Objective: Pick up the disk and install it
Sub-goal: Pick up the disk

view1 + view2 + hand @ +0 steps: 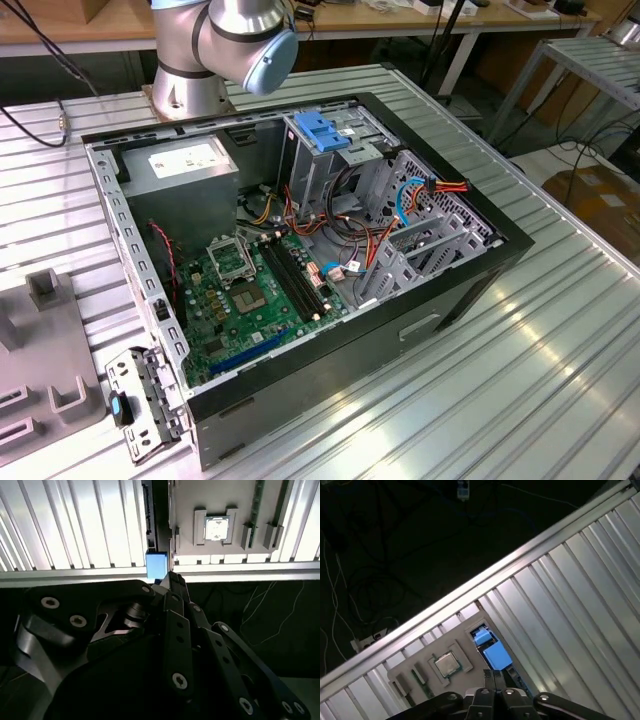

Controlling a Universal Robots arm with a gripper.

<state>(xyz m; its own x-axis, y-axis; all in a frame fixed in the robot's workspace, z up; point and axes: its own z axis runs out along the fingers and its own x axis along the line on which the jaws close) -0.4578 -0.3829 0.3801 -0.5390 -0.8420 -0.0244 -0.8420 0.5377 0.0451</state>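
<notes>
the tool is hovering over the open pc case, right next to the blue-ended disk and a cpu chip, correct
Not over the case. In the first wrist view the tool is over a grey fixture plate at the edge of the ribbed table, right next to the blue-ended disk and a cpu chip. The open pc case sits elsewhere on that table in the exterior view.

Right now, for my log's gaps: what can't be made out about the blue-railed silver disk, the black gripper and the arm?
- Blue-railed silver disk: label face hidden; it sits edge-on in the second wrist view, and the black gripper overlaps its near end.
- Grey robot arm: wrist end cut off by the exterior view's top edge.
</notes>
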